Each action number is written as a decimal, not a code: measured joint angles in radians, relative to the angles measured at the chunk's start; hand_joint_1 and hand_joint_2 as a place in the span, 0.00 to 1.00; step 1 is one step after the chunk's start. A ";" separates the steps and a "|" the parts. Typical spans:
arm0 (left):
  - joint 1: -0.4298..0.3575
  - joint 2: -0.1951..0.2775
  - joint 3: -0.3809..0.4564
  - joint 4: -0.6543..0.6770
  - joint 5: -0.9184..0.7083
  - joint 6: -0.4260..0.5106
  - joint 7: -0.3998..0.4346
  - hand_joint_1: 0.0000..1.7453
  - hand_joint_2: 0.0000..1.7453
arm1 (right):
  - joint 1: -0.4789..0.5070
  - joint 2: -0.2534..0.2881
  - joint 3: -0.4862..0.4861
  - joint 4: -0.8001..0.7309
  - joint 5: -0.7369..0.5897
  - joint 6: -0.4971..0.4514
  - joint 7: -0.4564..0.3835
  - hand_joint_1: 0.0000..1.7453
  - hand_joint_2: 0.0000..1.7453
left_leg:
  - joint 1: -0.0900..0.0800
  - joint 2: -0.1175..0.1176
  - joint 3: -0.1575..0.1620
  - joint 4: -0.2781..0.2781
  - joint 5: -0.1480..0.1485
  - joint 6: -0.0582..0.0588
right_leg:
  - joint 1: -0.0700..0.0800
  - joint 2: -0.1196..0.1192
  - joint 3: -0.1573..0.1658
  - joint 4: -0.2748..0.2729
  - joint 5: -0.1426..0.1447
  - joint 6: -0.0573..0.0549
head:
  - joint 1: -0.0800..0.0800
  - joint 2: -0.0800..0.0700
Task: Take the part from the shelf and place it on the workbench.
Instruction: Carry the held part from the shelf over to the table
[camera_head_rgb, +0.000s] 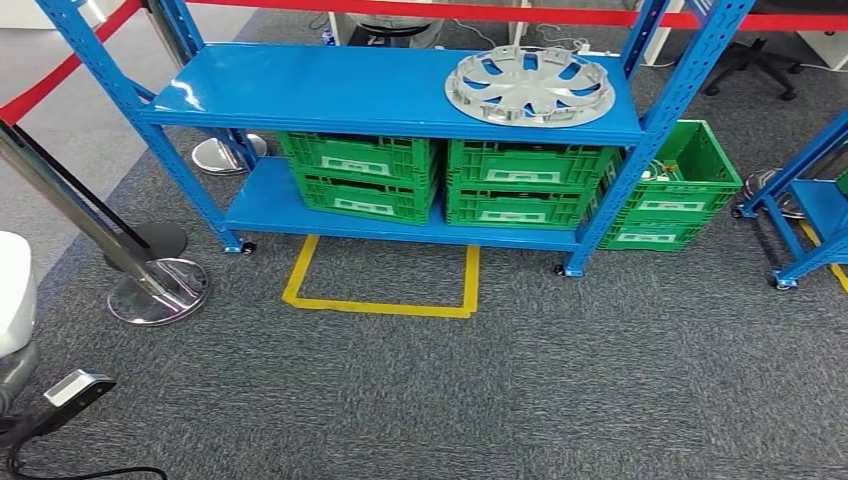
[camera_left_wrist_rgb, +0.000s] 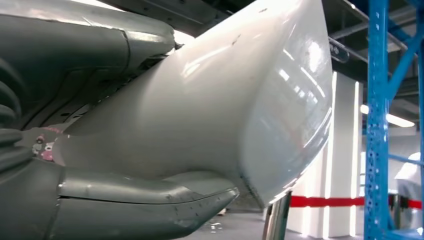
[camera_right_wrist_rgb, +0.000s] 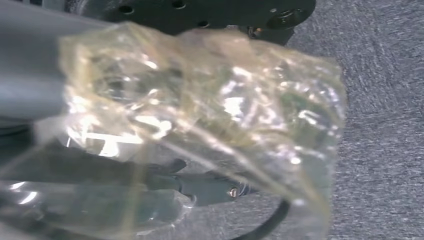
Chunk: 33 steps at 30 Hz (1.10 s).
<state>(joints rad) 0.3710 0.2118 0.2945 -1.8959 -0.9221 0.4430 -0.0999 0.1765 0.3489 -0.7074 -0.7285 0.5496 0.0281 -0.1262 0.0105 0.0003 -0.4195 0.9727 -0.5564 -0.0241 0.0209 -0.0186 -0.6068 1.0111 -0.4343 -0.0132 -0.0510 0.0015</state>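
The part, a silver wheel cover (camera_head_rgb: 529, 84) with curved spokes, lies flat on the right end of the blue shelf's top board (camera_head_rgb: 320, 90), seen in the head view. The shelf stands some way ahead of me across grey carpet, and nothing touches the cover. My left hand (camera_left_wrist_rgb: 125, 205) shows close up in the left wrist view as grey covers and a thick thumb beside a white rounded shell; how its fingers stand is hidden. Over grey carpet, crumpled clear plastic wraps my right hand (camera_right_wrist_rgb: 190, 125) and blurs its fingers.
Green crates (camera_head_rgb: 440, 178) fill the lower shelf, and another green crate (camera_head_rgb: 672, 190) stands on the floor at its right. A yellow taped outline (camera_head_rgb: 380, 290) marks the carpet before the shelf. Chrome barrier posts (camera_head_rgb: 155, 285) with red tape stand at left; another blue rack (camera_head_rgb: 815, 200) at right.
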 joint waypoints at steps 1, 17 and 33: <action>0.000 -0.001 -0.001 0.000 0.000 0.000 0.000 1.00 1.00 | 0.001 0.000 0.001 0.000 -0.001 -0.001 0.001 0.00 0.00 | 0.000 0.003 -0.010 -0.001 0.005 0.009 | -0.001 0.002 -0.007 0.003 0.003 0.005 | -0.001 0.000; 0.004 -0.016 -0.008 0.000 0.005 0.000 0.001 1.00 1.00 | 0.009 -0.002 0.019 -0.009 -0.009 -0.014 0.007 0.00 0.00 | 0.000 0.010 -0.211 0.013 0.189 0.000 | -0.007 0.016 0.216 -0.082 -0.133 -0.003 | 0.006 0.000; 0.008 -0.016 -0.008 0.001 0.022 -0.003 -0.002 1.00 1.00 | 0.023 -0.001 0.037 -0.018 -0.023 -0.023 0.020 0.00 0.00 | -0.005 0.008 -0.014 -0.018 0.022 0.033 | -0.003 0.007 -0.029 0.005 0.012 0.011 | 0.000 0.000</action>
<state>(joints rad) 0.3790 0.1958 0.2862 -1.8949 -0.8998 0.4398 -0.1016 0.1993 0.3476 -0.6699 -0.7466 0.5263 0.0053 -0.1062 0.0052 0.0083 -0.4331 0.9551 -0.5348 0.0090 0.0181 -0.0120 -0.6361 1.0159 -0.4224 -0.0017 -0.0505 0.0015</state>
